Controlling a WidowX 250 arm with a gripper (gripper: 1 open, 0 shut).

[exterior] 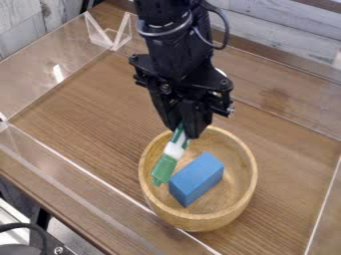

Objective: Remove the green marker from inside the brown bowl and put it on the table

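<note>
Green marker [172,156] hangs at a slant from the black gripper [186,126], its upper end caught between the clenched jaws and its green-capped end pointing down. From where I stand, that lower end is over the left part of the brown bowl [242,208], just inside the line of the rim. I can't tell whether the tip touches the wood or is slightly above it. The white barrel shows in the middle, with some green higher up by the fingertips, where the jaws hide the rest.

Beside the marker, a blue rectangular block [197,180] lies in the bowl, set diagonally. The round, light-brown bowl sits on the dark wood-grain table [74,110], close to the lower edge in view and toward the lower right corner, well apart from the upper left corner. Its far rim is partly behind the gripper.

The bulky black arm [170,45] comes in from the top of the view and reaches down over the middle of the table, its fingers leaning above the bowl's far side. Clear walls edge the tabletop. Off beyond the table's lower left edge, a black cable [40,231] curves near the corner of the view.
</note>
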